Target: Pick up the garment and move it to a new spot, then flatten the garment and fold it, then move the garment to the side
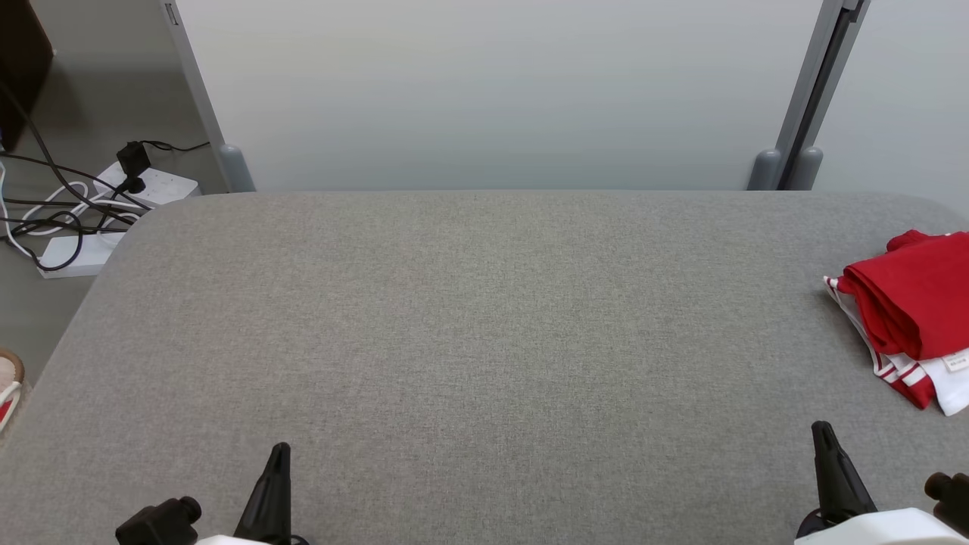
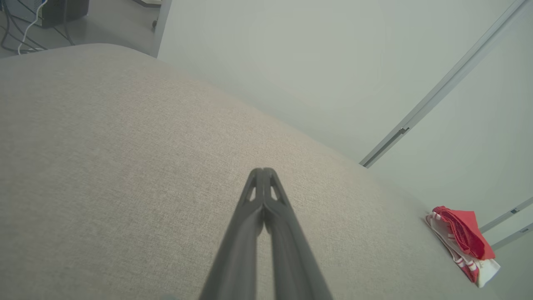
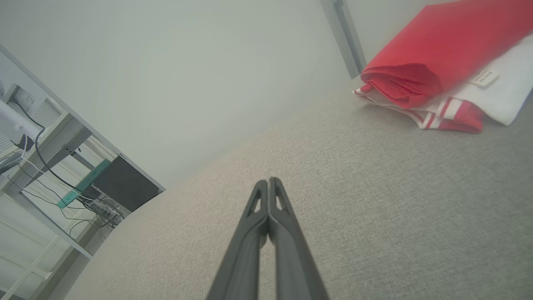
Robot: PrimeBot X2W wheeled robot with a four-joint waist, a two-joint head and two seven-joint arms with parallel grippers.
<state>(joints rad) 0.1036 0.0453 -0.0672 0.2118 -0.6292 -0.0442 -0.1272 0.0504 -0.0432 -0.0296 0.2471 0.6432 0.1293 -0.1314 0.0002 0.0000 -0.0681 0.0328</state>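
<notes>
Item: garment (image 1: 916, 303), one piece, folded; red layer on top, white cloth with red stripes beneath, small white label on the near white corner.

Location: right edge of the table (image 1: 484, 318), roughly midway between its far and near edges; in the head view the right side of the bundle is cut off by the picture's border; it lies flat on the grey fabric top, with nothing gripping it.

Left gripper (image 1: 278, 454): at the near edge, toward the near-left corner; fingers pressed together to a single point, holding nothing; the left wrist view shows the two tips meeting above bare fabric; the garment lies well apart from it, far across the table toward the right edge.

Right gripper (image 1: 824, 431): at the near edge, toward the near-right corner; fingers closed tip to tip, holding nothing, as its own wrist view confirms; the garment lies ahead of it and to its right, near but not touching, with a strip of bare fabric between.

Surroundings: pale partition panel (image 1: 492, 91) behind the far edge; grey post (image 1: 810, 91) by the far-right corner; white power strips (image 1: 151, 185) and dark cables (image 1: 53, 204) on the floor off the far-left corner.
</notes>
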